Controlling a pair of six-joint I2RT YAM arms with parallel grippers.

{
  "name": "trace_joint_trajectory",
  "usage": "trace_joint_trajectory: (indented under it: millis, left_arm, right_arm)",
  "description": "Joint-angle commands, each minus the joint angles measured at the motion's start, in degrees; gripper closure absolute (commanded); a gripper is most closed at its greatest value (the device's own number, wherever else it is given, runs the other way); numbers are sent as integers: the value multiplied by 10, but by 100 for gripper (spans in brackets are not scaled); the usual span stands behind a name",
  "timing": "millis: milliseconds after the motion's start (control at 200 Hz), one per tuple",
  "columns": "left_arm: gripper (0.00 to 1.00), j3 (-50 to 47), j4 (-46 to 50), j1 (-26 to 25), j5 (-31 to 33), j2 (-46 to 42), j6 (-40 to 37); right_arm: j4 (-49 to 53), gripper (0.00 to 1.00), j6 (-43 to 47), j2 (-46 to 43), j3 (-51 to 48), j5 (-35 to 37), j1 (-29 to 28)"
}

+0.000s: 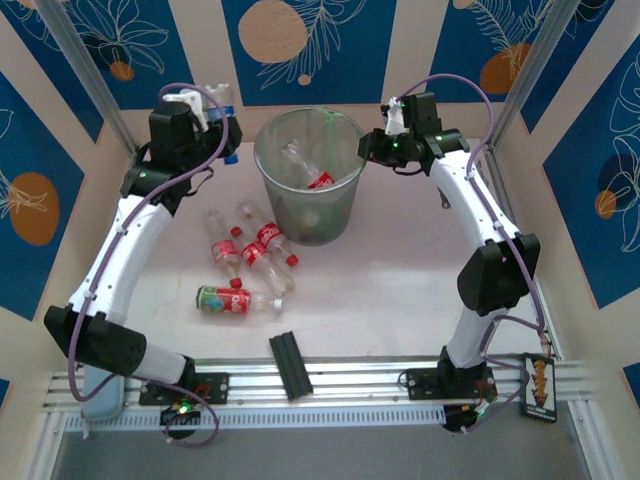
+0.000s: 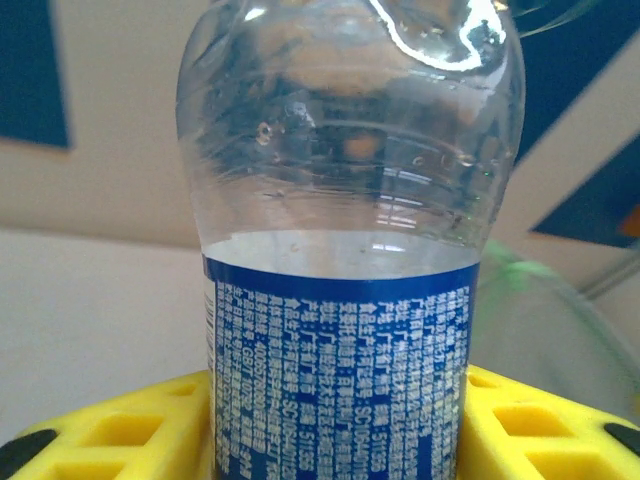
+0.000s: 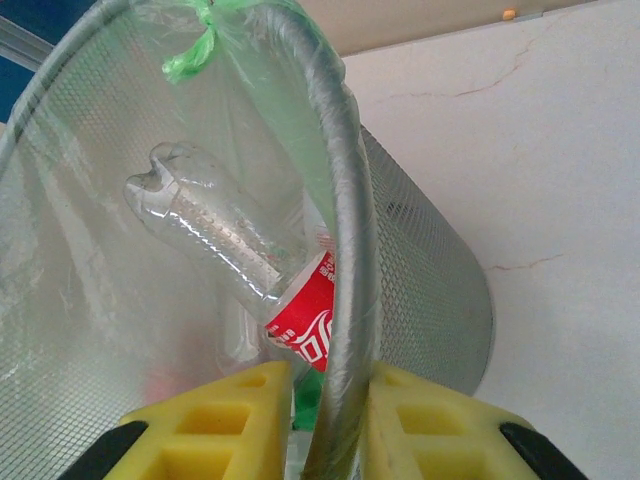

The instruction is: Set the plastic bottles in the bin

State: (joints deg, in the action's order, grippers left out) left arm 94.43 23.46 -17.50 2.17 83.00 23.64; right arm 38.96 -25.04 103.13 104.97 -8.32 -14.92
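**Left tool** (image 2: 335, 425) is clamped on a blue bottle (image 2: 340, 250), its yellow pads (image 2: 130, 430) pressed to either side of the label. It holds the bottle off the counter (image 1: 400, 280), and the bin (image 1: 338, 215) stands to that tool's right, apart from it.

**Right tool** (image 3: 330, 425) straddles the rim (image 3: 350, 250) of the bin, one pad inside and one outside. It looks closed on the rim, though the contact itself is hard to make out in the wrist view.

Just beyond that tool, inside the bin, a red-labelled bottle (image 3: 225, 245) leans against the wall. A knot of green liner (image 3: 200, 40) sits above it.

Below the left tool, towards the arm bases, three red-capped bottles (image 1: 250, 245) lie side by side. A green-and-red bottle (image 1: 232, 300) lies nearer still. A black bar (image 1: 290, 365) rests at the counter's near edge, well apart from both tools.
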Motion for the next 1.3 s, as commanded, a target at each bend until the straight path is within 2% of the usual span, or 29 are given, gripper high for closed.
trace_joint_trajectory:
  millis: [0,215,340,565,790,1296]
  left_arm:
    - [71,70,-25,-41,7,31,-9]
    - [72,246,47,-111,-15,185,-21]
    - [72,299,73,-123,-22,250,-16]
    - [72,289,101,-136,-43,299,-8]
    - [73,197,84,-141,-54,300,-4]
    - [77,179,142,-141,-120,370,-23]
  right_arm:
    - [27,76,18,-18,-7,7,-17]
    - [26,76,17,-19,-4,44,-37]
    - [26,76,16,-18,-3,52,-44]
    - [29,76,17,-19,4,60,-49]
    - [31,76,19,-16,10,65,-49]
    - [35,76,21,-12,15,74,-50]
